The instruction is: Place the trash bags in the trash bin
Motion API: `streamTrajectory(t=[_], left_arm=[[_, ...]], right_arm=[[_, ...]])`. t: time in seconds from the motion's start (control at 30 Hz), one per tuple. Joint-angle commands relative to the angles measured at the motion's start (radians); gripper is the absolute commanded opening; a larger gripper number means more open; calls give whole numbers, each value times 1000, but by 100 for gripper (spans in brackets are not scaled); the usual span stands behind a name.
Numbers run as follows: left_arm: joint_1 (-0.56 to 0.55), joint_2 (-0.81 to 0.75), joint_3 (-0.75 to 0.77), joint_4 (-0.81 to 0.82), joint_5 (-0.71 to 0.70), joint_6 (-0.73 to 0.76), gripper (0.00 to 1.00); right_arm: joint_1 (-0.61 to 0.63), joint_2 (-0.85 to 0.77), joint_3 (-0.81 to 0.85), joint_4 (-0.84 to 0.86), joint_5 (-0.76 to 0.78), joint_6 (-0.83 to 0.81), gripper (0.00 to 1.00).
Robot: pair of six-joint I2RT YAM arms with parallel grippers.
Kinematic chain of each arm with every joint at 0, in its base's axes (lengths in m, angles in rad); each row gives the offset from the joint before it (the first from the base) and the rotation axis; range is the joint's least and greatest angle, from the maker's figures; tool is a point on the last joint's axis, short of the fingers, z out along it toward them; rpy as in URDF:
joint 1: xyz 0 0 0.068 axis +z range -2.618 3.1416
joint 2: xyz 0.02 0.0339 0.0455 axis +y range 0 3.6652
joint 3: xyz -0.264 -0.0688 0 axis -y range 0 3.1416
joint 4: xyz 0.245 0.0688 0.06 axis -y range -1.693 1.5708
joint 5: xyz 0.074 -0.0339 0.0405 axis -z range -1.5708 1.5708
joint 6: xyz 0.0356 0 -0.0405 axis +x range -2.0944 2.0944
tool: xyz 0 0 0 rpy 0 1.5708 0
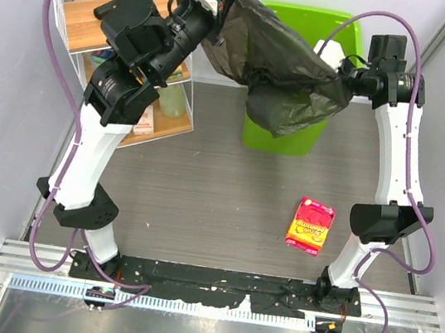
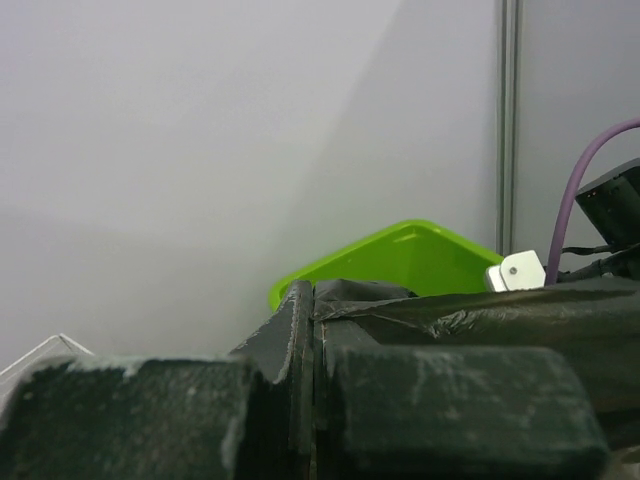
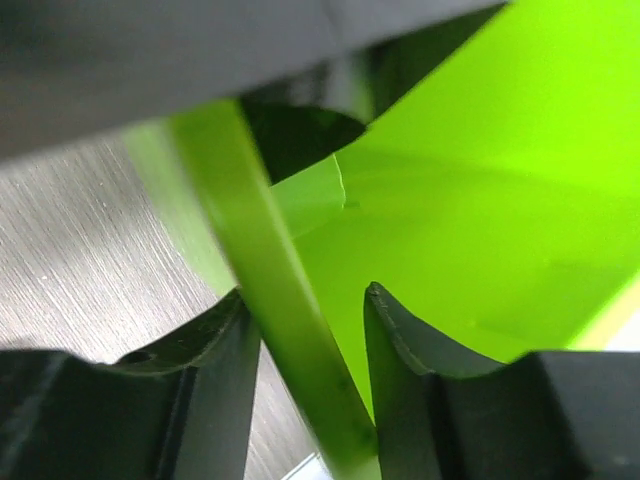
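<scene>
The trash bag (image 1: 282,75) is up in the air, a crinkled black sheet slung across the mouth of the trash bin (image 1: 293,142). Its belly hangs in the air above the bin's mouth. So it is over the bin, not in it.

The left gripper (image 1: 220,0) has it at the far-left corner. In the wrist view the fingers (image 2: 180,420) are pressed together with black plastic pinched in the seam, and the film runs off taut to the right.

The right gripper (image 1: 343,70) is at the bin's right-hand rim. Its fingers (image 3: 215,370) sit either side of the green lip and are still closing in on it. By my read it is steadying the bin rather than holding the bag. The bag's edge reaches right up to that gripper, and I can't tell whether it is caught there too.

We're at the lowering step. Next, the left arm needs to carry its corner inward over the opening and drop, so the hanging bulk swings inside the rim instead of spilling over the front.

Further out are a red snack packet (image 1: 311,225) on the table (image 1: 202,189) and a wire shelf (image 1: 85,20) at left, both well apart from the action.
</scene>
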Motion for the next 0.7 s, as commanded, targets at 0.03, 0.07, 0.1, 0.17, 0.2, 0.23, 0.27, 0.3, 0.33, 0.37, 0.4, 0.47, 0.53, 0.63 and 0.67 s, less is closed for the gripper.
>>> streamTrajectory(t=[0.03,0.07,0.1,0.17,0.2,0.23,0.27,0.3,0.33,0.37,0.4,0.47,0.53,0.63,0.67], left_arm=[[6,-63,-25,29,-13,1,0],[6,-69,-33,26,-11,1,0],[4,-80,-45,22,-7,3,0],[4,-100,-74,18,-10,16,0],[4,-109,-88,12,-11,24,0],[6,-117,-97,6,-13,35,0],[4,-124,-106,-5,-20,44,0],[6,-130,-109,-16,-22,49,0],[6,-134,-109,-22,-24,52,0],[6,-138,-109,-28,-25,55,0],[4,-141,-108,-31,-25,55,0],[6,-150,-103,-39,-22,53,0],[4,-160,-100,-50,-18,55,0],[4,-180,-97,-77,-4,65,0],[6,-181,-89,-92,1,69,0]], right_arm=[[10,-30,36,-108,-102,-65,30],[10,-41,38,-121,-117,-79,27],[13,-43,41,-128,-125,-88,18],[13,-53,64,-156,-146,-100,7],[13,-58,73,-162,-160,-100,3],[15,-58,94,-179,-166,-99,1],[16,-56,104,-188,-174,-99,1],[16,-58,128,-211,-191,-100,1],[15,-59,137,-222,-199,-99,1],[22,-69,142,-236,-206,-97,1],[24,-75,140,-242,-208,-96,1],[42,-102,118,-260,-214,-97,1],[70,-145,65,-260,-214,-96,1],[146,-245,-63,-222,-194,-68,1],[162,-274,-97,-202,-188,-53,1]])
